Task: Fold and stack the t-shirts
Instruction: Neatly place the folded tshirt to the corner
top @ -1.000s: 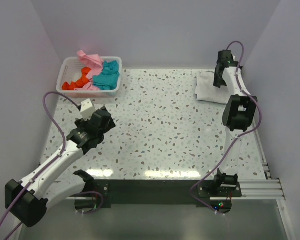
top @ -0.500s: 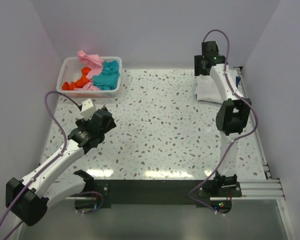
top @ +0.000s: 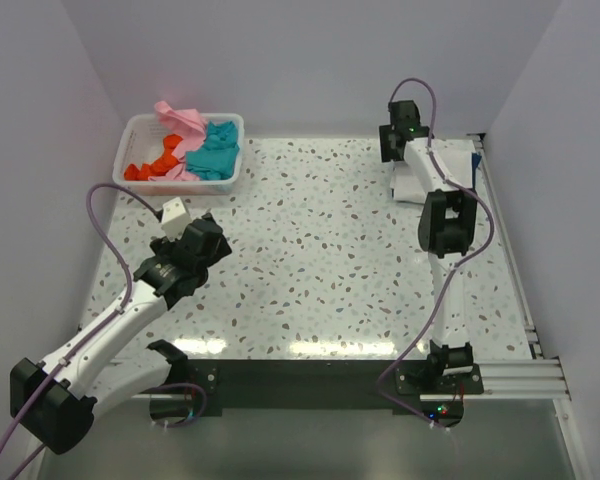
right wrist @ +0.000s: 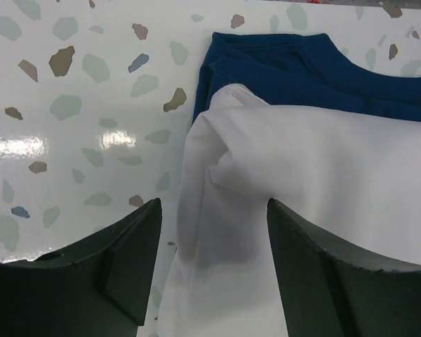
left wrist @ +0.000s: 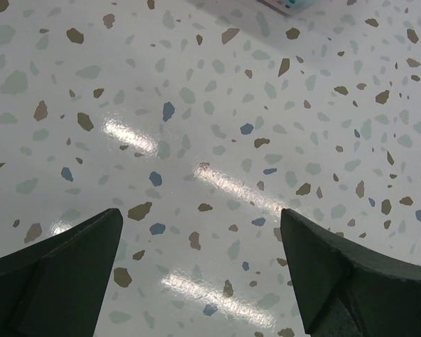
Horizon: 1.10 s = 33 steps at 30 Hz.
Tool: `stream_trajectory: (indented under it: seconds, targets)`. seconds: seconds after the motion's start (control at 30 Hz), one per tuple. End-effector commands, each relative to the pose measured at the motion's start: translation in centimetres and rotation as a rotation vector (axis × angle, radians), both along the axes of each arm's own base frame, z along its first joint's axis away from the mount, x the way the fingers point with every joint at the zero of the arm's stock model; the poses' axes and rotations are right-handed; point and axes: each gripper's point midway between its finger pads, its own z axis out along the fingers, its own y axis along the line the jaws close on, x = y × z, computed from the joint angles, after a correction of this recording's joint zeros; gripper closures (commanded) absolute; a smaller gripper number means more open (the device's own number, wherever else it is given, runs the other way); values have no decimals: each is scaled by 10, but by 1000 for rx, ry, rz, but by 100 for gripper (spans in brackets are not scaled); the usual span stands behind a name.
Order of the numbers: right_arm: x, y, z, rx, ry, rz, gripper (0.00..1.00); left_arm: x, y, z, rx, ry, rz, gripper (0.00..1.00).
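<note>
A folded white t-shirt (right wrist: 316, 203) lies on a navy blue t-shirt (right wrist: 302, 74) at the table's far right; the stack (top: 410, 185) shows partly under the arm in the top view. My right gripper (right wrist: 214, 232) is open, its jaws straddling the white shirt's left edge just above it; in the top view it (top: 398, 140) sits at the stack's far left corner. Pink (top: 180, 118), teal (top: 216, 152) and orange (top: 150, 166) t-shirts lie crumpled in the white basket (top: 232, 124). My left gripper (left wrist: 200, 242) is open and empty over bare table (top: 200, 245).
The white slotted basket stands at the far left corner. Grey walls close the table on three sides. Speckled tabletop (top: 320, 250) stretches between the basket and the stack. A metal rail (top: 510, 375) runs along the near right edge.
My right arm has swung left and back, carrying its gripper from over the white shirt to the stack's far left corner. The left arm has stayed still.
</note>
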Motion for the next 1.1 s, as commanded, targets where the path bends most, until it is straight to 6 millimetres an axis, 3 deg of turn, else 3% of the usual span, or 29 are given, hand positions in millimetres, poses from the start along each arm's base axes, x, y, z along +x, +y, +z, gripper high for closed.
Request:
stream_trajectory:
  seconds: [0.0,0.23,0.4,0.63,0.8,0.9,1.07]
  targets:
    - [29,5,33,-10,-138,35,35,3,4,7,-7,-36,26,0]
    - [30,-4,10,-48,-112,-4,45,3,5,7,0,-33,30,0]
    - [29,-12,12,-79,-118,-40,64,3,5,5,4,-29,30,0]
    - [28,-20,14,-138,-111,-49,69,2,6,5,9,-24,33,0]
    - [28,-22,7,-158,-93,-40,90,1,8,5,8,-25,38,0]
    - [32,-23,16,-151,-125,-50,99,-1,10,4,11,-21,47,0]
    - [37,-26,44,-127,-210,-108,100,-2,11,4,9,-25,52,0]
